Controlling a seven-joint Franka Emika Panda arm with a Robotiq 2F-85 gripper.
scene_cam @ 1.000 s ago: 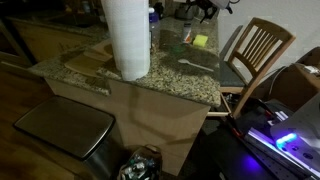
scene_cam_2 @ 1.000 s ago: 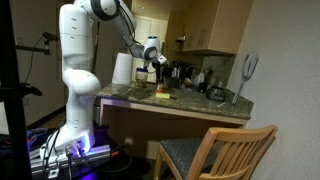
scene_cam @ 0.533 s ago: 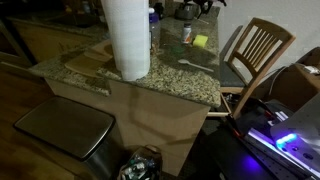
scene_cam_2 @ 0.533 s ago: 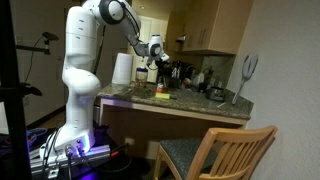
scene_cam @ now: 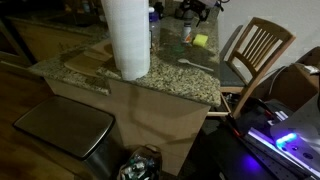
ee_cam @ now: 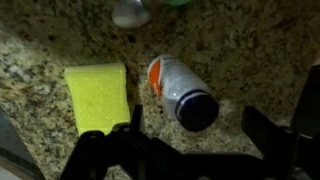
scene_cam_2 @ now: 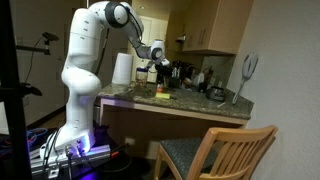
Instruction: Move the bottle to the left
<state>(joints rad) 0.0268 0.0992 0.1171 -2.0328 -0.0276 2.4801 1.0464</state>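
Observation:
The bottle (ee_cam: 178, 88) is small and pale, with a reddish-orange band at its far end and a dark end facing the wrist camera. It stands on the granite counter (ee_cam: 250, 50) next to a yellow sponge (ee_cam: 97, 95). My gripper (ee_cam: 193, 118) is open and hovers over it, with one dark finger on each side of the bottle's dark end and clear of it. In an exterior view the bottle (scene_cam: 186, 33) stands near the counter's far edge, below the gripper (scene_cam: 196, 8). In an exterior view the gripper (scene_cam_2: 160, 66) hangs above the counter.
A tall white paper-towel roll (scene_cam: 127, 38) stands on the counter, with a blue-topped container (scene_cam: 153, 15) behind it. The yellow sponge (scene_cam: 200, 41) lies beside the bottle. A wooden chair (scene_cam: 255, 52) stands at the counter's end. Kitchen utensils (scene_cam_2: 205, 82) crowd the back.
The arm has shifted a little over the counter, with its elbow swinging sideways. The gripper stays open above the bottle. The bottle and sponge have not moved.

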